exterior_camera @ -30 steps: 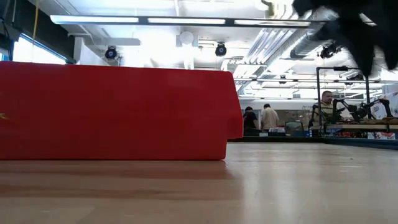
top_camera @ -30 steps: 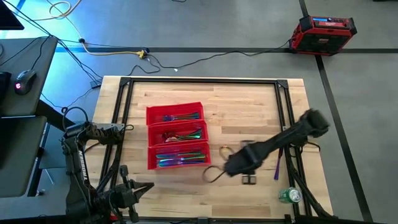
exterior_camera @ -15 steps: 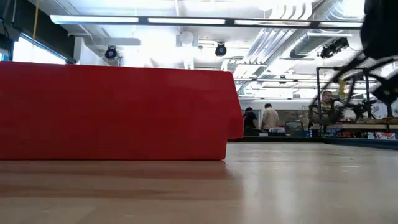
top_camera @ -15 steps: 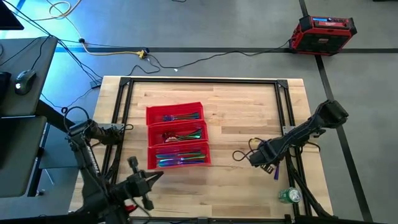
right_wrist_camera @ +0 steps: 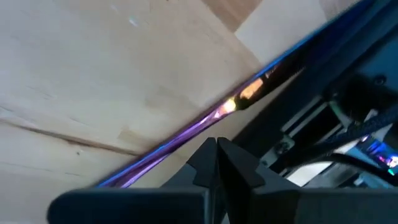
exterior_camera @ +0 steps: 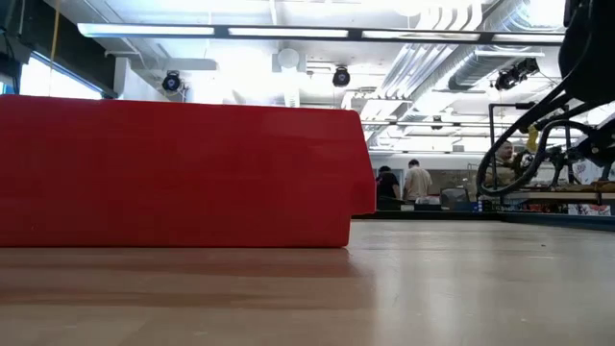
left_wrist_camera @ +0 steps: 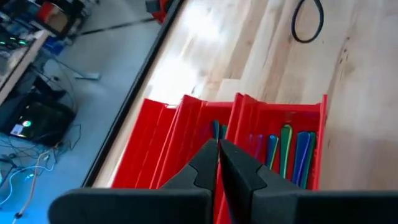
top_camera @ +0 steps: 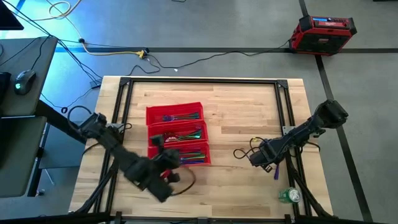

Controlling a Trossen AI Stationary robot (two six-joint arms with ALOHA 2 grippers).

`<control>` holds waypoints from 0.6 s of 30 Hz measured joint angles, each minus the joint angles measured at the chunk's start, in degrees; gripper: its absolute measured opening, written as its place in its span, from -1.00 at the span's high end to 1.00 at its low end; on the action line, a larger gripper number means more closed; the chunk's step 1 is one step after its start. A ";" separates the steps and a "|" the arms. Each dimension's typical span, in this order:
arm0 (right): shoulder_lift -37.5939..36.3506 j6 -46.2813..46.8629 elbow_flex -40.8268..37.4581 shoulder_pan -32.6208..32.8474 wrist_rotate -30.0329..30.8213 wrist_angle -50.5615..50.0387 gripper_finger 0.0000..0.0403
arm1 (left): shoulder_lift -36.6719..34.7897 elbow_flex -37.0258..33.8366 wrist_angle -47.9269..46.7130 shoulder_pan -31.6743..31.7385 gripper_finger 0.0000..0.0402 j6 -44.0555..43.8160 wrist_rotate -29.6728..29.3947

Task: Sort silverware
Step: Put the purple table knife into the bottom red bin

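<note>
Over at the near-left corner of the red three-compartment plastic tray (top_camera: 175,135) the left gripper (top_camera: 166,159) hovers with its fingers pressed together, holding nothing. Most of the thin iridescent metal silverware (top_camera: 182,157) lies inside the tray's slots. Right gripper (top_camera: 260,154), also closed and empty, sits low by the table's right rail, just beside one purple cutlery piece (top_camera: 276,169) lying on the wood there
</note>
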 joint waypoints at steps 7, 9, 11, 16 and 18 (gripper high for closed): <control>0.00 7.84 -0.02 3.95 -1.66 0.19 1.00 | 0.00 0.00 10.69 4.77 1.00 13.74 4.07; 0.00 11.38 -0.02 5.39 -1.64 0.22 1.00 | 0.00 0.00 11.81 5.06 1.00 14.90 4.17; 0.00 14.82 -0.02 6.84 -1.67 0.37 1.00 | 0.00 0.00 11.80 5.04 1.00 15.02 4.17; 0.03 22.04 -0.02 9.54 -1.40 3.35 1.00 | 0.00 0.00 11.83 4.91 1.00 14.91 4.19; 0.84 23.84 -0.04 10.30 -1.40 5.35 1.00 | 0.00 0.00 11.85 4.71 1.00 14.65 4.17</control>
